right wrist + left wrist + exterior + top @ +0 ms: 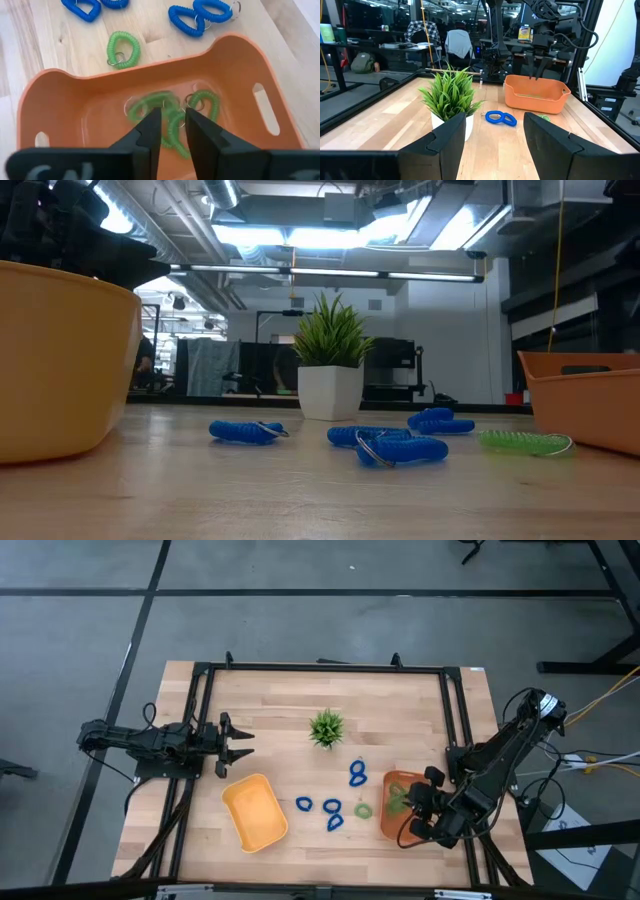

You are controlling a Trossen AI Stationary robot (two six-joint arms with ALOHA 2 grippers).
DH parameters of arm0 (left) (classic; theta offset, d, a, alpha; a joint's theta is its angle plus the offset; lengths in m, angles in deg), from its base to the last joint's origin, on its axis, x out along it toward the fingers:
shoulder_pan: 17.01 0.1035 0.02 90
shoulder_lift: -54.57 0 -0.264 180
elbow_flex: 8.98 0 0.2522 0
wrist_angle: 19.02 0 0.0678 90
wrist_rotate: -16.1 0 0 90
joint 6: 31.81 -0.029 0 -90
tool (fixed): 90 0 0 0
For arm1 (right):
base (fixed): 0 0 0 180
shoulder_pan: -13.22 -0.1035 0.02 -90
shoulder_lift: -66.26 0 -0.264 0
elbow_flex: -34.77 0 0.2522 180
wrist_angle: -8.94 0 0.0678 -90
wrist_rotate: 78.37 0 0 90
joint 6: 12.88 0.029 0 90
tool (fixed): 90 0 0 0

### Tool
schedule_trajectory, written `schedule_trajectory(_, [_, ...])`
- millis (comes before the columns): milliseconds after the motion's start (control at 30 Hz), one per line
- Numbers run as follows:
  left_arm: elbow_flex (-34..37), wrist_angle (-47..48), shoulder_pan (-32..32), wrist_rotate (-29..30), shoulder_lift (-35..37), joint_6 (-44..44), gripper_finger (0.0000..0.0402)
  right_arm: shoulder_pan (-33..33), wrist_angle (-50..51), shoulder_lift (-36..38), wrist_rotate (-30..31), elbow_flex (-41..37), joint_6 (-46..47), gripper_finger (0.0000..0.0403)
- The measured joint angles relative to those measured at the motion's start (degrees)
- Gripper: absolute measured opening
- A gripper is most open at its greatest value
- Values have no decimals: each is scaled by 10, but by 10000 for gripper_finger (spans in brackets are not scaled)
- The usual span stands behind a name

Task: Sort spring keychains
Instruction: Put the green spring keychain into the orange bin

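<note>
Hovering over the orange tray (392,825) at lower right, the right gripper (172,131) is slightly spread, empty, green keychains (172,112) collected beneath it. Blue keychains (332,812) and one green keychain (363,810) lie unsorted mid-counter (280,710). The left gripper (240,743), spread, waits beyond the empty yellow tray (256,812).

Left gripper (243,745) level, fingers spread wide, right gripper (412,812) pointing down, fingers slightly parted
</note>
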Motion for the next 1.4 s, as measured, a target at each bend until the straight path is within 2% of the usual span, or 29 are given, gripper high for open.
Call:
schedule_trajectory(300, [0,0,0,0,0,0,196,0,-1,0,0,0,-11,127])
schedule_trajectory(767, [0,0,0,0,0,0,196,6,-19,0,29,0,-51,110])
schedule_trajectory(933, [0,0,0,0,0,0,196,39,-46,0,12,5,-126,110])
schedule_trajectory(1100, [0,0,0,0,0,0,196,77,-102,0,7,5,-242,110])
schedule_trajectory(1400, [0,0,0,0,0,0,196,154,-201,0,-52,5,-421,110])
